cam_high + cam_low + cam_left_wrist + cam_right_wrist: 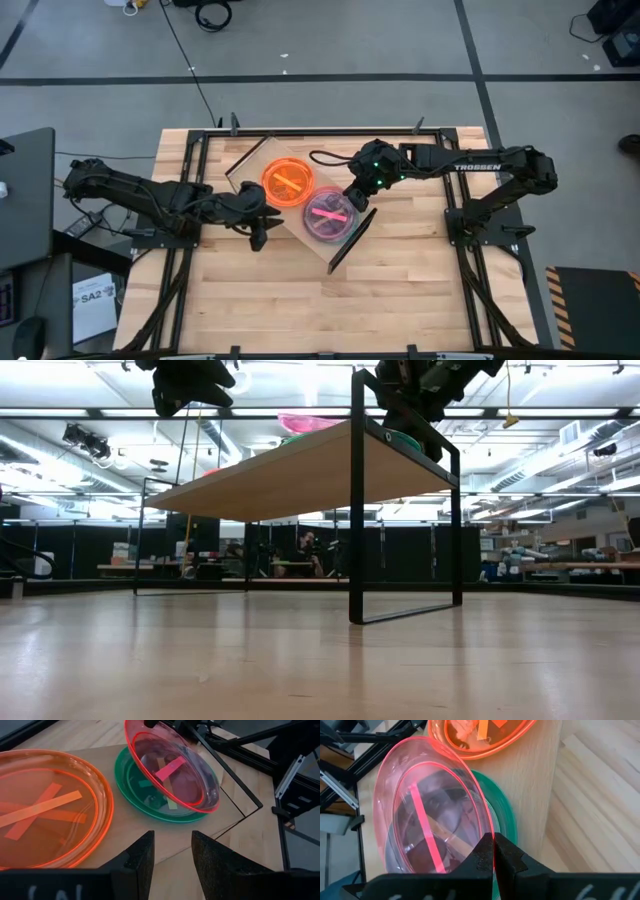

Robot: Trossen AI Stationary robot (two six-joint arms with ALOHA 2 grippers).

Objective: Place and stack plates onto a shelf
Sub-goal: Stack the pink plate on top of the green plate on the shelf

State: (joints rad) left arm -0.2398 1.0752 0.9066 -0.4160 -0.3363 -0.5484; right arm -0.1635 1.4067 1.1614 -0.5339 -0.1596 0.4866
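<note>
From above, the shelf point(275, 230) lies at an angle on the slatted counter point(300, 300), carrying an orange plate point(287, 184) to the left and a pink plate point(331, 213) to the right. The right end effector point(356, 199) sits at the pink plate's right edge; the left end effector point(258, 238) hangs just beside the shelf's near left edge.

At counter height, the shelf point(300, 475) stands raised on thin dark end panels. A pink plate point(310, 423) shows on top and a green plate point(402, 440) peeks at the right end, under the right end effector point(420, 405).

The left wrist view shows the left end effector point(172, 857) released, its 2 fingers apart with nothing between them. Beyond it the pink plate point(172, 767) tilts over a green plate point(150, 795), beside the orange plate point(47, 810).

The right wrist view shows the right end effector point(494, 860) clenched on the pink plate's point(432, 810) rim, the plate tilted above the green plate point(502, 815), with the orange plate point(480, 735) beyond.
</note>
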